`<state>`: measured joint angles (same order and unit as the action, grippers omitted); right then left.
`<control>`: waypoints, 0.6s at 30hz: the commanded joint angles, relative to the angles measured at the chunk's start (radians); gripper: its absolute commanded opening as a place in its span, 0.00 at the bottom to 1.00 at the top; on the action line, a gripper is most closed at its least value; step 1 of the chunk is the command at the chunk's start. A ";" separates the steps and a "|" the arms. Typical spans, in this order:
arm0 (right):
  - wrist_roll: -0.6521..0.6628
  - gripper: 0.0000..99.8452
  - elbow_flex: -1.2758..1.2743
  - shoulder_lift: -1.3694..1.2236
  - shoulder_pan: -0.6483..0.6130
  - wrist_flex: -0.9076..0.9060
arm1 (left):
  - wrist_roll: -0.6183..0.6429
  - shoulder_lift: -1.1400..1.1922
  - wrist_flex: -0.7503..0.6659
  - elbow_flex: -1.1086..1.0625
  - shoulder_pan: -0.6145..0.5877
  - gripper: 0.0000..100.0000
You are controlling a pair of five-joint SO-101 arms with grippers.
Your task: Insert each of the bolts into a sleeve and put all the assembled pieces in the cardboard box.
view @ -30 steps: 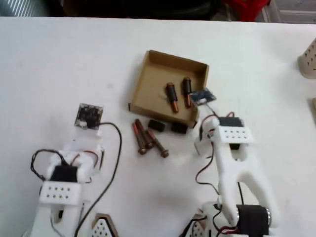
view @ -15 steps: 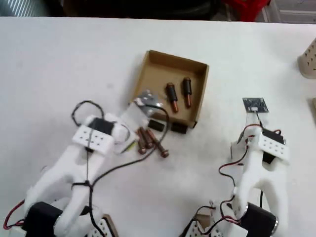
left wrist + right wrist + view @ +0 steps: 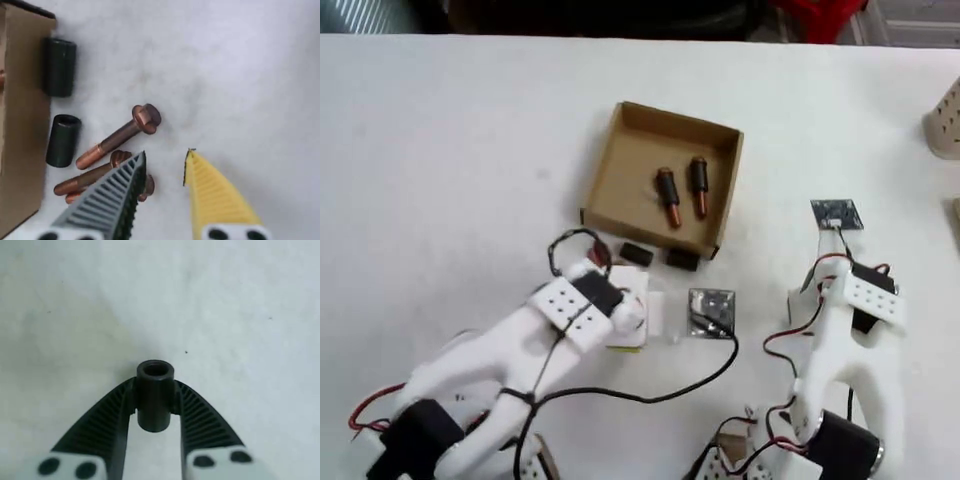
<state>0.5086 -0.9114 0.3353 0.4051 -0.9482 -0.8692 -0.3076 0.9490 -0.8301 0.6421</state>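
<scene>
Just beside cardboard box (image 3: pixel 651 238): left end effector (image 3: pixel 165 153) released above bolts (image 3: pixel 114 140); straddle one shank, clear of neighbours. Right end effector (image 3: pixel 155 396) clenched on sleeve (image 3: pixel 155 374).

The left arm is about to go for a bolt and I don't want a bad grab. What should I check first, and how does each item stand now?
1. Left gripper open: ok.
2. A bolt in its gap: not ok; bare table there, the bolts lie beside and under the grey finger.
3. Right gripper shut on the sleeve: ok.
4. Sleeve's open end unblocked: ok.
5. Room in the cardboard box: ok; two assembled pieces inside.
</scene>
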 commanded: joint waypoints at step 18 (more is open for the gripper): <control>0.038 0.02 -0.008 0.012 -0.007 0.041 | -0.287 0.386 -0.120 0.275 -0.090 0.16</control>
<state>0.5347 -0.9237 0.3353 0.3882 -0.9206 -1.1469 0.0038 0.8830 -0.6337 0.5669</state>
